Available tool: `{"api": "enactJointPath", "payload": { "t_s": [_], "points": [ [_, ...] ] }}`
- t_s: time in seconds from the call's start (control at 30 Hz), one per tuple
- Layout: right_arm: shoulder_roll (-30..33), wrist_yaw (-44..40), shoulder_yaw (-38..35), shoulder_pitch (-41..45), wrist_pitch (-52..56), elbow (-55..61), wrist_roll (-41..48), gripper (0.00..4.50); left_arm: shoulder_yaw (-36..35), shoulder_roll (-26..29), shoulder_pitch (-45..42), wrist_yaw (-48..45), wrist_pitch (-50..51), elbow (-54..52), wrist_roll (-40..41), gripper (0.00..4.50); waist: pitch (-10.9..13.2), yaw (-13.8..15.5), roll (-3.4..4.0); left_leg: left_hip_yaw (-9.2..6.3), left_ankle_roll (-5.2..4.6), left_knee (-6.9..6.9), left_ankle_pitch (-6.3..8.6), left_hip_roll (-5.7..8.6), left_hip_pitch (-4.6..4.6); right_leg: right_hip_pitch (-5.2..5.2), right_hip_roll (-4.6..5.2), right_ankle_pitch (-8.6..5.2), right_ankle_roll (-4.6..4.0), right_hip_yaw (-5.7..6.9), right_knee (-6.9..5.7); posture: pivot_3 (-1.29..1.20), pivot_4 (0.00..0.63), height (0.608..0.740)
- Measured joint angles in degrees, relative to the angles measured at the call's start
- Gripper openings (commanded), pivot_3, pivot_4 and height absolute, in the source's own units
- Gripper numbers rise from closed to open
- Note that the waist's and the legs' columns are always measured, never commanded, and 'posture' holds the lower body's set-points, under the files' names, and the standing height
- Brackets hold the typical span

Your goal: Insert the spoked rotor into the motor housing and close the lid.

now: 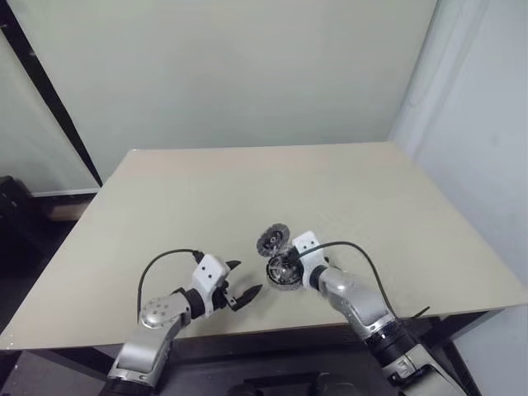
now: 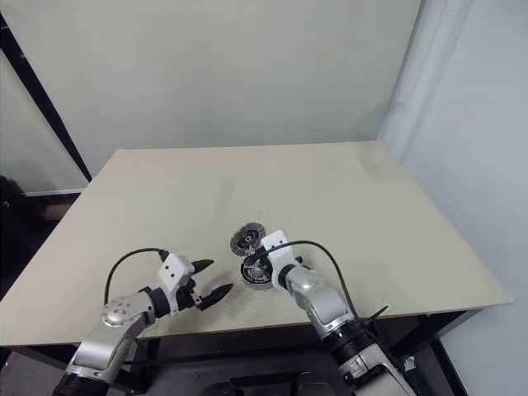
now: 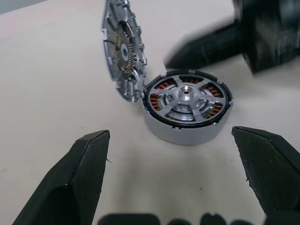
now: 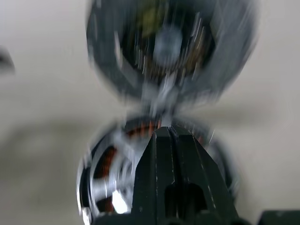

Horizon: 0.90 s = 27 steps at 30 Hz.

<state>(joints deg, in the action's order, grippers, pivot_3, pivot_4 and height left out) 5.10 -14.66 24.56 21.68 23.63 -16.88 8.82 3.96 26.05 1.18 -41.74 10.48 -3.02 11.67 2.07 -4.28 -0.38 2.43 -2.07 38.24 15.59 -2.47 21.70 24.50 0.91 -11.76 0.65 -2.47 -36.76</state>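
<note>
Left wrist view shows the rotor point(image 3: 186, 96) already seated in the housing point(image 3: 185, 124) on the table point(image 1: 371, 190), spokes over the copper windings. Lid point(image 3: 121, 49) stands open beside it, so closing remains. Left gripper point(image 1: 245, 281) gapes empty; right gripper point(image 4: 169, 136) is closed, pointing at the housing.

Motor housing point(image 3: 186, 112): shiny silver metal, copper windings. Lid point(image 3: 123, 49): ribbed grey metal. Table point(image 1: 206, 198): matt beige, smooth.

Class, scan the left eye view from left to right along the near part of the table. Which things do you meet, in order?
Left end effector → the lid, tilted up → the motor housing → right end effector, which overlaps the housing.
</note>
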Motion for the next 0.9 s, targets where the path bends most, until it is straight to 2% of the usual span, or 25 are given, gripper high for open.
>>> {"api": "enactJointPath", "payload": {
  "t_s": [0.2,0.47,0.67,0.9],
  "points": [
    [-1.57,-1.74,-1.41,-0.45,-2.45,-2.11,-2.27,0.03,-0.01,0.0,0.16,0.12,0.01,-0.13,0.0,4.5,-0.07,-0.02,-0.08,0.01,0.01,0.01,-0.01,-0.06,-0.18,-0.11,-0.01,0.0,-0.02,0.03,-0.07,0.0,0.0,0.74],
    [-1.28,-4.26,-3.93,-1.2,0.13,2.46,-2.18,0.03,0.01,-0.06,0.15,0.11,0.01,-0.14,-0.01,4.5,-0.05,0.01,-0.06,0.01,0.02,0.01,0.0,-0.02,-0.03,0.0,-0.01,0.02,0.03,0.01,-0.06,0.0,0.0,0.74],
    [5.44,-10.2,-2.39,1.27,7.56,11.69,-3.06,1.95,0.06,-0.62,-0.28,0.1,-0.02,-0.09,-0.01,4.5,-0.05,0.11,-0.06,0.01,0.01,0.06,0.0,0.0,-0.07,-0.05,0.0,0.01,0.0,0.02,-0.06,0.0,0.0,0.74],
    [18.49,-21.43,6.05,6.86,11.43,19.18,-9.72,4.45,0.09,-1.46,-0.67,0.01,-0.26,0.89,0.0,4.5,-0.04,0.2,-0.05,0.09,0.01,0.07,0.0,0.02,-0.05,-0.03,-0.01,0.0,-0.01,0.07,-0.05,0.0,0.0,0.74]
  ]
}}
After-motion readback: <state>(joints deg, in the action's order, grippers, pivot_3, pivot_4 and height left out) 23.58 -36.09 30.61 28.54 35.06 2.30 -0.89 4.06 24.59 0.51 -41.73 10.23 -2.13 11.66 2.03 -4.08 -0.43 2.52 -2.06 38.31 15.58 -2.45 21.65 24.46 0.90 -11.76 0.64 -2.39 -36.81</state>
